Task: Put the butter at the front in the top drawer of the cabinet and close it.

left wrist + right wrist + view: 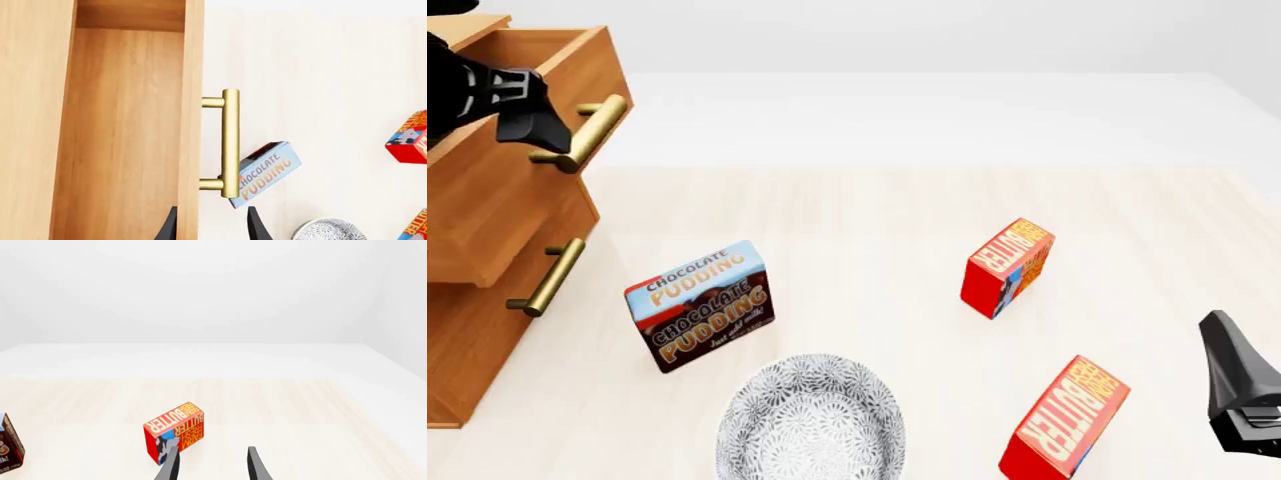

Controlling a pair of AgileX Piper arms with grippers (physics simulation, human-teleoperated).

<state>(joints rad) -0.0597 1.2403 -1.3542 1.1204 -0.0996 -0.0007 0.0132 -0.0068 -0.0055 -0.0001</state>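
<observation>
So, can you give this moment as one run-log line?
top drawer: open | left gripper: open, near handle | butter: on table | right gripper: open, empty

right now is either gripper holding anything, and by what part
Nothing is held. The left gripper is open beside the top drawer's handle; the right gripper is open and empty.

two butter cartons (1009,267) (1066,420), one pudding box (701,305), one bowl (811,420)

Front overhead; left wrist facing down on the open drawer, right wrist forward-facing
</observation>
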